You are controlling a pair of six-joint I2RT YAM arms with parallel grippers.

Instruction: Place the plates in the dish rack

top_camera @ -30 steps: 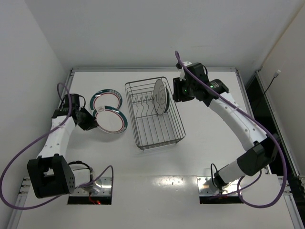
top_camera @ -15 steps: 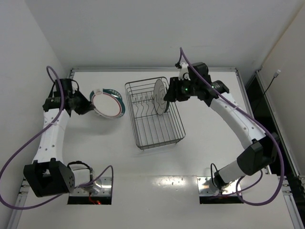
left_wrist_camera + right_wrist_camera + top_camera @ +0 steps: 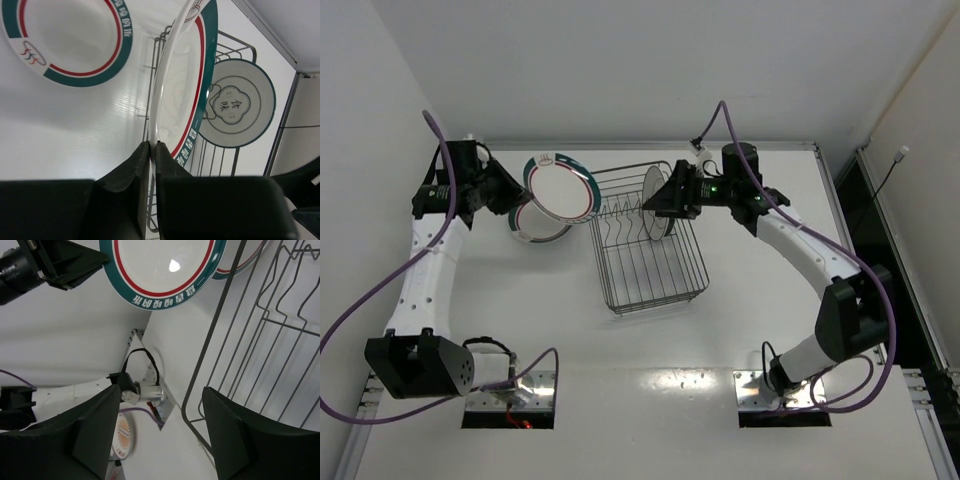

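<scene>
My left gripper (image 3: 520, 188) is shut on the rim of a white plate with a teal-and-red rim (image 3: 560, 188) and holds it tilted in the air, just left of the grey wire dish rack (image 3: 645, 262). In the left wrist view the held plate (image 3: 182, 100) stands edge-on between my fingers (image 3: 153, 145). The second teal-and-red plate (image 3: 535, 225) lies flat on the table below it (image 3: 70, 40). A white plate with a dark centre motif (image 3: 658, 200) stands upright in the rack (image 3: 235, 105). My right gripper (image 3: 665, 198) is open and empty beside that plate (image 3: 160, 425). The small dark teal plate is not visible.
The rack's upright prongs (image 3: 615, 212) run along its far left part. White walls enclose the table on the left, back and right. Both arm bases and cables sit at the near edge. The right wrist view shows the held plate (image 3: 165, 265) and the rack wire (image 3: 220, 355).
My left gripper has lifted one teal-and-red plate off the table and carried it up and toward the back wall. My right gripper has swung left over the rack's far end.
</scene>
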